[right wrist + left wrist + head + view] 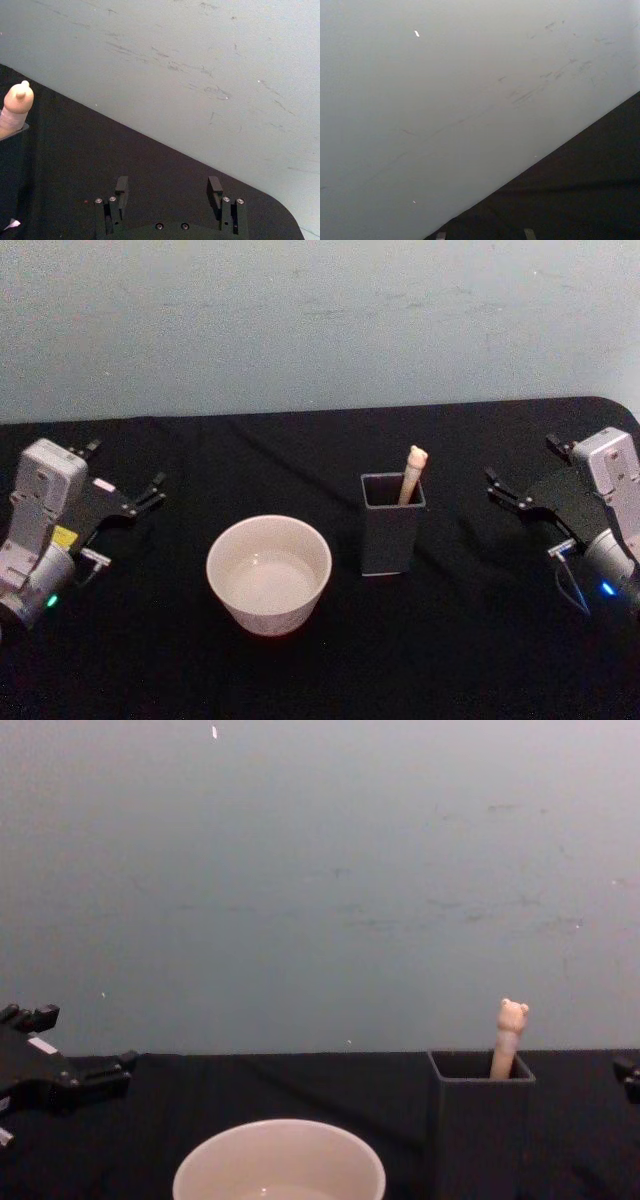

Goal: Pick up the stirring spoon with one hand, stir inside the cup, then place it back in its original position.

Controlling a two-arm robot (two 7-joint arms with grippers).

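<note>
While both arms rest low at the outer edges of the black cloth-covered table [320, 435], neither tool has hold of anything. The left gripper [157, 488] has its two dark fingers spread apart with nothing between them, and the right gripper [492, 486] is the same; in its own wrist view, the right gripper [168, 192] shows a wide bare gap between the fingers. Between the two tools, nearer the right gripper and off to its left, stands the dark grey square-mouthed plastic holder box [392, 535]. The slim, beige-handled stirring spoon [412, 475] stands in the box, leaning against the far corner on the right gripper's side. Only the upper handle and tiny bear head rise above the rim, and its bowl is hidden inside. From the right wrist, the spoon's rounded top [16, 106] shows well apart from that gripper's fingers. The wide, round, cream-white ceramic cup [268, 612] sits upright just beside the holder without touching it, on the side toward the left gripper, well apart from both tools.
</note>
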